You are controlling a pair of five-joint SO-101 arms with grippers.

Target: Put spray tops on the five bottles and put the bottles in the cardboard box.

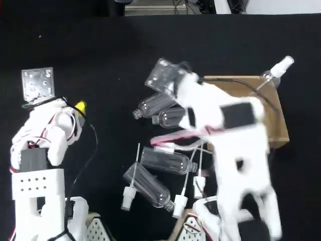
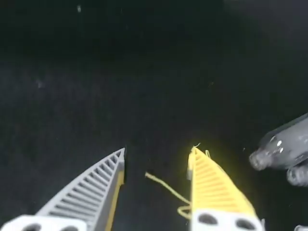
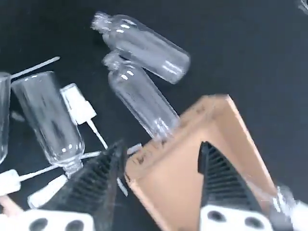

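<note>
Mostly uncapped: four clear bottles (image 1: 168, 160) lie mid-frame on the black table (image 1: 100, 50), with loose spray tops (image 1: 129, 193) below them. One capped bottle (image 1: 278, 70) sticks out of the cardboard box (image 1: 278, 125), upper right. The right arm (image 1: 235, 150) hides much of the box. Right gripper (image 3: 161, 149) part open over the box corner. Left gripper (image 2: 158, 159) part open too, above the table at far left.

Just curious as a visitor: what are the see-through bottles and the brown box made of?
The bottles look like clear, glossy plastic: the black table shows through and highlights glint on them, though glass can't be ruled out. The box looks like matte brown cardboard, with flat tan walls.
</note>
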